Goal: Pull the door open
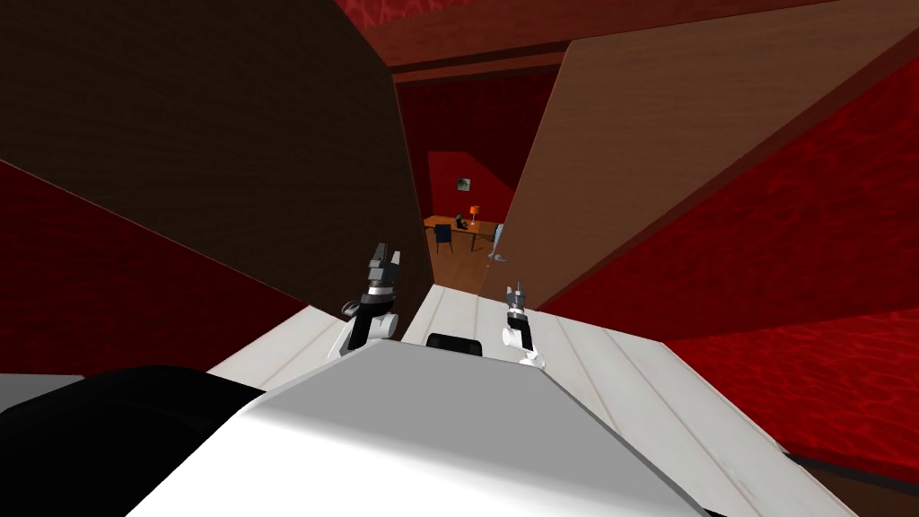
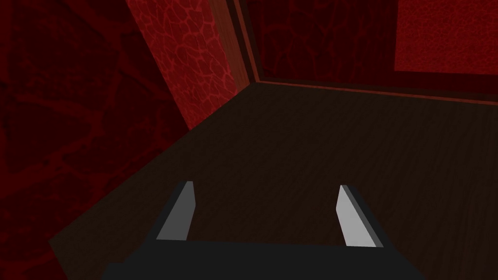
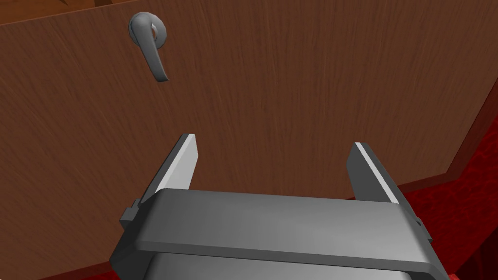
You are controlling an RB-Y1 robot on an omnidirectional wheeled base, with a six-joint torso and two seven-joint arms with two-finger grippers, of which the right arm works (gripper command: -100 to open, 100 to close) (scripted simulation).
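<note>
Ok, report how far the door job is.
Done: the brown wooden door stands ajar, a room showing past its edge. In hand: the open right claw faces it, clear of the grey lever handle; the left claw, open, faces a dark brown panel. Left: probably pulling it wider.

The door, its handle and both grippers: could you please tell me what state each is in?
Door: partly open, a room visible past its edge.
Lever handle: ungrasped.
Right gripper: open, empty, short of the handle.
Left gripper: open, empty.
</note>
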